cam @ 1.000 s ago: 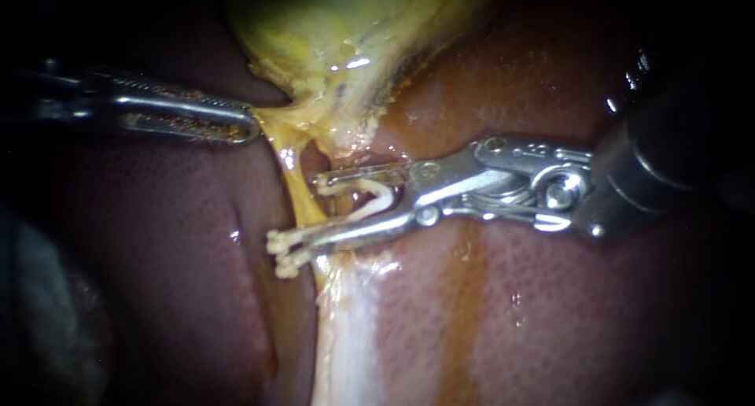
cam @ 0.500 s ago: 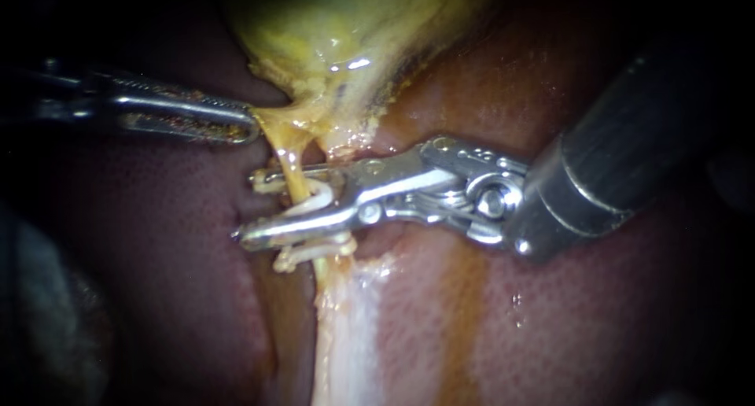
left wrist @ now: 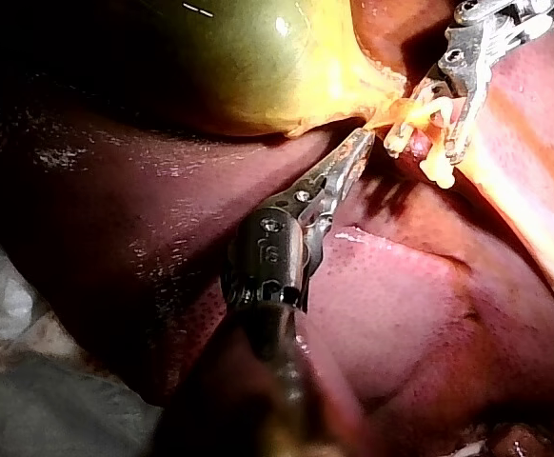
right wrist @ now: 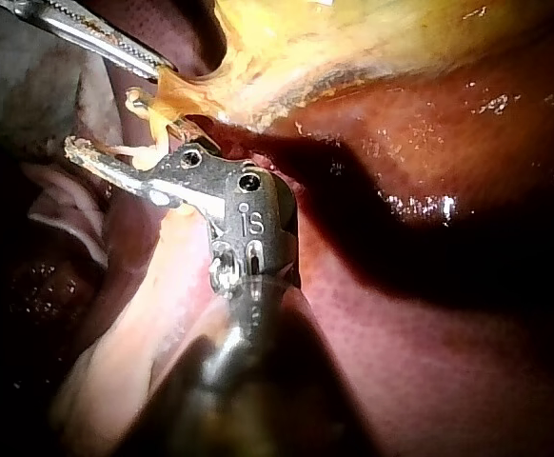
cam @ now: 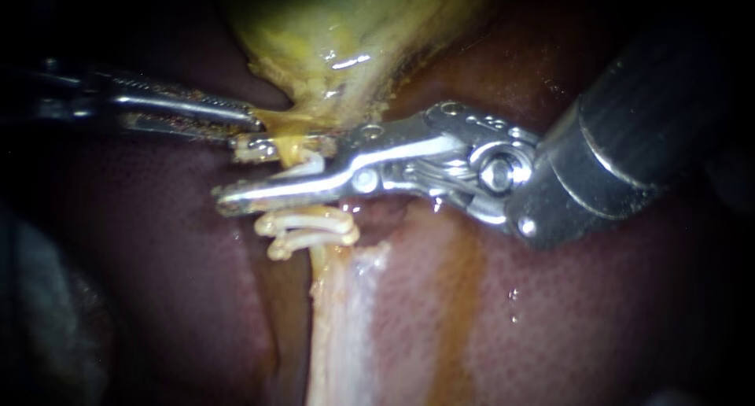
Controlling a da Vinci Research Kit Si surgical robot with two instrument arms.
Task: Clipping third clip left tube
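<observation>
The pincer of the right instrument [cam: 230,176] is bright polished metal, glossy, with a roughened tip; the shaft behind it is dark and smooth. The left instrument [cam: 253,123] is duller metal with fine teeth. The clip [cam: 313,167] in the right pincer and the two clips [cam: 307,229] on the tube [cam: 321,268] look like smooth cream plastic. The tube is moist and faintly translucent. The liver [cam: 590,311] is wet, glossy and finely stippled. The gallbladder [cam: 330,28] is slick, with crumbly yellow fat at its base.
</observation>
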